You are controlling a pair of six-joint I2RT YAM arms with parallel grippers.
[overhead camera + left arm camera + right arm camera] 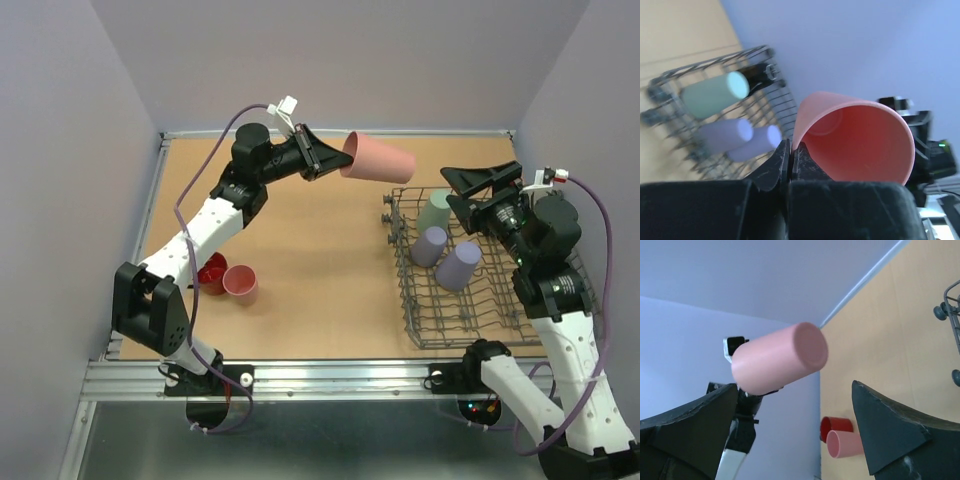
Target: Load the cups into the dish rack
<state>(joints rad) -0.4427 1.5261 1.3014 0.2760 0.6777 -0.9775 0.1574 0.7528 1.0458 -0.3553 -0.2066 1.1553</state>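
At the near left of the table [310,290], a red mug [212,272] and a pink cup [240,284] are set side by side with their mouths up. The mug is partly hidden by the left arm. At the near right, the rack [440,330] is set on the table. Two purple cups [430,246] [458,265] are seen inside it, side by side and leaning among the wires in the middle part. A green cup [433,211] is leaned just behind them, closer to the far end of the rack. The right claw [448,187] is held above that far end, and its two fingers are spread wide apart, gripping nothing. Farthest back, a second pink cup [378,158] is held up in the air by the left claw [335,156]. This cup is turned on its side, with its mouth toward the left claw and its flat bottom toward the rack and the right claw. Its rim is pinched tight between the two fingers of the left claw. It is held above the table, near the far left corner of the rack, and it is not inside the rack.
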